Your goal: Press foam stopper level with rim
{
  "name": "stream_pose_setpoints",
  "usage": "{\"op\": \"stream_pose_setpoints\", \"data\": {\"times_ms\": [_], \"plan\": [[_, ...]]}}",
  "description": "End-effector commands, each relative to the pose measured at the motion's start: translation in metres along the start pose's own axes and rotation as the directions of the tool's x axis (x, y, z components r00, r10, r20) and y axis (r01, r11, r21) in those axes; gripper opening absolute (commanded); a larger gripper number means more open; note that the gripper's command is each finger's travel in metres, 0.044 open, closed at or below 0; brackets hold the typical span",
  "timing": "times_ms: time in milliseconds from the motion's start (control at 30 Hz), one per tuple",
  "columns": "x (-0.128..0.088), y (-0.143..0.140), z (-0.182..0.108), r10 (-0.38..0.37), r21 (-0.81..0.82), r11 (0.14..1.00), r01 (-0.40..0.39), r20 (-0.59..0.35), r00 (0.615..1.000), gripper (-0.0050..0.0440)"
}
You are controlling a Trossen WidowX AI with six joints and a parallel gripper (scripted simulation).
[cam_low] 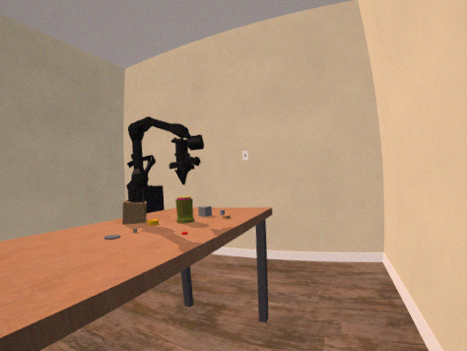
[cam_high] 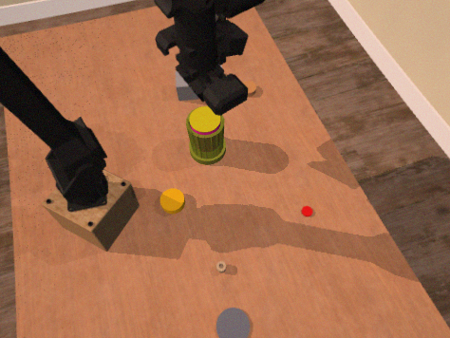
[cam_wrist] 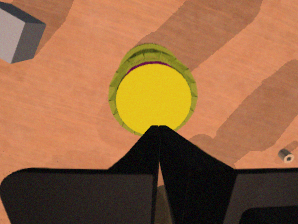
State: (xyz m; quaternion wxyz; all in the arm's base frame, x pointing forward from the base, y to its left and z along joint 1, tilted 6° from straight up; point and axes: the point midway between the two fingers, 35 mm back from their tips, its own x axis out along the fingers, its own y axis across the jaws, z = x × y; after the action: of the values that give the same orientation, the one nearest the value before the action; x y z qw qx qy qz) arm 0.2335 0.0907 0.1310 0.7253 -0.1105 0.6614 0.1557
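Observation:
An olive-green ribbed jar [cam_high: 206, 144] [cam_low: 184, 210] [cam_wrist: 118, 80] stands upright on the table. Its yellow foam stopper [cam_high: 204, 119] [cam_wrist: 154, 97] sits a little above the rim, with a thin magenta band [cam_high: 205, 133] [cam_wrist: 145, 65] showing under its edge. Nothing lies on the stopper. My gripper [cam_high: 227, 97] [cam_low: 182, 181] [cam_wrist: 158, 132] is shut and empty. It hangs clearly above the jar, with a gap between the fingertips and the stopper in the side view.
On the table are a grey cube [cam_high: 186, 89] [cam_wrist: 17, 34] [cam_low: 205, 211] behind the jar, an orange disc [cam_high: 250, 86], a yellow disc [cam_high: 172, 200], a red dot [cam_high: 307, 211], a small white ring [cam_high: 220, 266] [cam_wrist: 287, 155], a grey disc [cam_high: 234, 324] and the arm's wooden base block [cam_high: 110, 209].

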Motion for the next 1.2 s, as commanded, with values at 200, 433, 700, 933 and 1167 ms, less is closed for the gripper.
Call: {"op": "stream_pose_setpoints", "data": {"times_ms": [200,433,700,933,1167], "plan": [[-0.0058,-0.0001,-0.0003,0.0,0.0,1.0,0.0,0.007,1.0,0.0],[-0.0058,-0.0001,-0.0003,0.0,0.0,1.0,0.0,0.007,1.0,0.0],[-0.0058,-0.0001,-0.0003,0.0,0.0,1.0,0.0,0.007,1.0,0.0],[-0.0058,-0.0001,-0.0003,0.0,0.0,1.0,0.0,0.007,1.0,0.0],[-0.0058,-0.0001,-0.0003,0.0,0.0,1.0,0.0,0.007,1.0,0.0]]}}
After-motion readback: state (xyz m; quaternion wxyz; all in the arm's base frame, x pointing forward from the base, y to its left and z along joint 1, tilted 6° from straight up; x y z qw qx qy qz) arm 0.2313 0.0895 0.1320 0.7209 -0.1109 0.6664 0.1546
